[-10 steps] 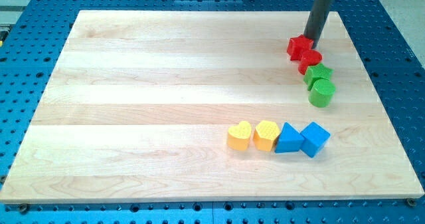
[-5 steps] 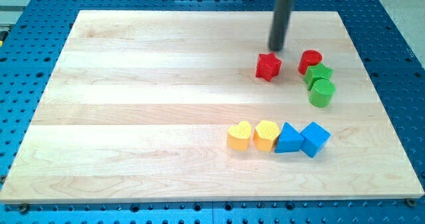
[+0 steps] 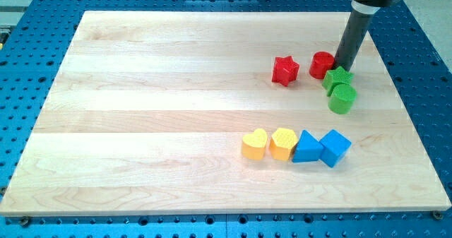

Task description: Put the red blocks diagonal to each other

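Note:
A red star block (image 3: 285,70) lies on the wooden board (image 3: 141,125) at the view's upper right. A red round block (image 3: 322,65) lies just to its right, a small gap between them, at nearly the same height. My tip (image 3: 344,68) is at the right side of the red round block, touching or almost touching it, just above the green star-like block (image 3: 337,78).
A green cylinder (image 3: 342,98) sits below the green star-like block. Lower down stand in a row a yellow heart (image 3: 254,143), a second yellow block (image 3: 282,143), a blue triangle (image 3: 306,147) and a blue cube (image 3: 334,147).
My tip pushed the red star left away from the round red block, then swung to the right side of the round red block, which has shifted slightly left.

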`<move>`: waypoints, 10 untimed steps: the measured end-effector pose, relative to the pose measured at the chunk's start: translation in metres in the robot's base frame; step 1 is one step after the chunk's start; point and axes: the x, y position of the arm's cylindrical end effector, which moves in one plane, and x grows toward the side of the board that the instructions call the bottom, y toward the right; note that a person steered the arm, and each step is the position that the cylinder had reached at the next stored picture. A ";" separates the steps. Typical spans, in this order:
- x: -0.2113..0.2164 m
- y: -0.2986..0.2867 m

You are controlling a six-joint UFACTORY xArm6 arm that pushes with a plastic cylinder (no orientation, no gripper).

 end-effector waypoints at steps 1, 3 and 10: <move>0.000 -0.061; -0.024 -0.077; -0.015 -0.160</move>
